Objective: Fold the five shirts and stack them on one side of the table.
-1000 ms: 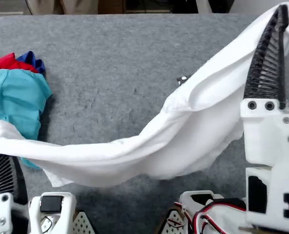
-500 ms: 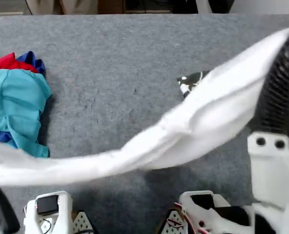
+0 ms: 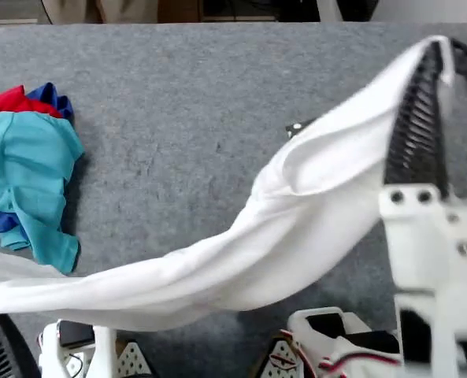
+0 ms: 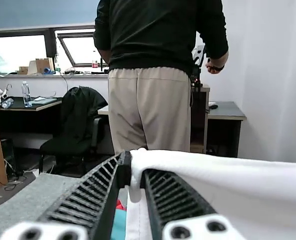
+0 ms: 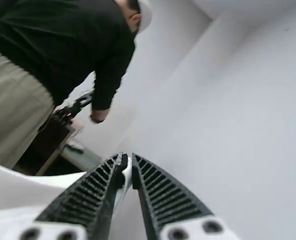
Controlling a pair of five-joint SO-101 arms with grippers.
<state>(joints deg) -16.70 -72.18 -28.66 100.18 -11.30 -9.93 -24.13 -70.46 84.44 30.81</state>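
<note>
**Aloft: white shirt strung between both grippers**

High view: the white shirt (image 3: 296, 228) hangs as a long sagging band above the grey table (image 3: 178, 94), running from 1 o'clock down to 8 o'clock. At the 1 o'clock end the right gripper (image 3: 444, 49) pinches its edge. At 9 o'clock a heap lies on the table, well apart from the right gripper: a teal shirt (image 3: 28, 173) on top, with a red shirt (image 3: 9, 101) and a blue shirt (image 3: 52, 96) showing at its far edge.

Left wrist view: the left gripper (image 4: 135, 170) has its ribbed fingers (image 4: 95, 187) clamped on a fold of the white shirt.

Right wrist view: the right gripper's fingers are nearly together, with white cloth held between the tips.
</note>
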